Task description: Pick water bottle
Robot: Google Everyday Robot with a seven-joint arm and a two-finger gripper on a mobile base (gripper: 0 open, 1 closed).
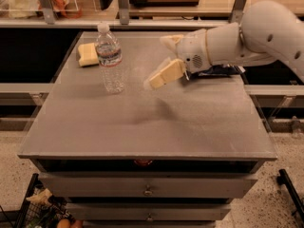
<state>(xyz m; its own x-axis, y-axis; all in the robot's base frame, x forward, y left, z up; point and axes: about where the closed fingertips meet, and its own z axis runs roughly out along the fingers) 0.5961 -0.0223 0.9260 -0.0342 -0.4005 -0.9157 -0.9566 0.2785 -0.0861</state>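
The water bottle [109,58] stands upright on the grey table [142,127] at the back left. It is clear and ribbed, with a white cap and a white label with red and blue print. My gripper [160,61] reaches in from the right on a white arm and hangs above the table, a short way to the right of the bottle and apart from it. Its two tan fingers [164,75] are spread, with nothing between them.
A yellow sponge [87,54] lies just behind and left of the bottle. A dark blue packet [223,71] lies at the back right, mostly hidden behind my arm. Shelving stands behind the table. Drawers are below its front edge.
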